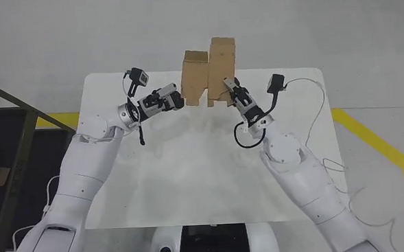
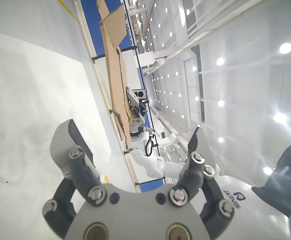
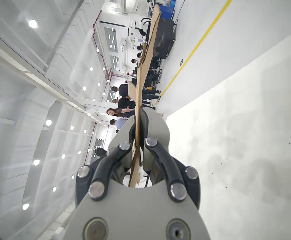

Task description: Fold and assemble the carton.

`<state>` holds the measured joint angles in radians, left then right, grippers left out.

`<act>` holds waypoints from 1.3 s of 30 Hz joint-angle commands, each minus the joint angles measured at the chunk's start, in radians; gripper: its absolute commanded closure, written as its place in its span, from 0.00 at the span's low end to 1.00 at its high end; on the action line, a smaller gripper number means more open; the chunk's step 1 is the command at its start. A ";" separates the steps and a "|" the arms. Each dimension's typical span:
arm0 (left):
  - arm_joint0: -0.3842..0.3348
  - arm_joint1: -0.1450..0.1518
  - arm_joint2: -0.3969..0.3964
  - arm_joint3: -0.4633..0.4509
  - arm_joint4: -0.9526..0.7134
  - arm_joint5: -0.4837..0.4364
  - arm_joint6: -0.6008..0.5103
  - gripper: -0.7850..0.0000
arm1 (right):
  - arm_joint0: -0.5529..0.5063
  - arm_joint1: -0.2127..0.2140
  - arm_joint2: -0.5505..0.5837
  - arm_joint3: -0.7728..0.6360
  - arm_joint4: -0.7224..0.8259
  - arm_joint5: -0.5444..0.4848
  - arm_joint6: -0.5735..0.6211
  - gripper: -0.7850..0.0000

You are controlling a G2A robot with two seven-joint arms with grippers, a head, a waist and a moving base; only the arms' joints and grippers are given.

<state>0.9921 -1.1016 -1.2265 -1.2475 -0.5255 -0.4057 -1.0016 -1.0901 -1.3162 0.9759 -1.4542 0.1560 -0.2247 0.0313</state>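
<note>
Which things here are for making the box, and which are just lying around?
For the job: carton, flat and held up; right tool, shut on it; left tool, open beside it; table.
Just lying about: dark rack beside the table; yellow floor line.

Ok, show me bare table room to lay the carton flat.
The far edge is crowded: the right gripper holds the carton there, the open left gripper beside it. From both grippers back to the near edge, the table is bare.
</note>
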 commanded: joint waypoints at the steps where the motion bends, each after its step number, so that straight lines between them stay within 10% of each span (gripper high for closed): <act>1: -0.002 -0.001 0.006 -0.001 0.008 0.000 0.001 0.00 | -0.003 -0.005 -0.011 -0.007 -0.019 -0.004 -0.021 1.00; 6: -0.006 -0.005 0.013 0.002 0.005 0.002 0.008 0.00 | -0.004 -0.017 -0.037 -0.019 -0.053 -0.011 -0.032 1.00; 8: -0.007 -0.006 0.015 0.003 0.006 0.001 0.011 0.24 | -0.004 -0.021 -0.041 -0.019 -0.062 -0.014 -0.031 1.00; 9: -0.008 -0.006 0.015 0.004 0.005 0.000 0.013 0.52 | -0.005 -0.022 -0.043 -0.019 -0.067 -0.016 -0.029 1.00; 15: -0.001 -0.008 0.012 0.004 0.004 -0.007 0.031 1.00 | -0.015 -0.030 -0.043 -0.020 -0.082 -0.023 -0.028 1.00; 23: 0.013 -0.008 0.002 -0.008 0.003 -0.005 0.046 1.00 | -0.032 -0.038 -0.032 -0.027 -0.070 -0.027 -0.006 0.96; 26: 0.016 -0.008 0.001 -0.013 0.008 -0.003 0.051 1.00 | -0.041 -0.040 -0.021 -0.036 -0.071 -0.041 -0.010 0.46; 27: 0.016 -0.008 0.001 -0.016 0.007 0.000 0.050 1.00 | -0.043 -0.040 -0.018 -0.038 -0.077 -0.042 -0.008 0.00; 39: -0.031 0.024 -0.078 -0.019 0.050 0.073 -0.207 1.00 | -0.040 -0.026 0.072 0.018 0.099 -0.095 0.302 0.00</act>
<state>0.9709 -1.0834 -1.2905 -1.2731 -0.4941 -0.3364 -1.1605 -1.1347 -1.3461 1.0371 -1.4465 0.2488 -0.3197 0.2739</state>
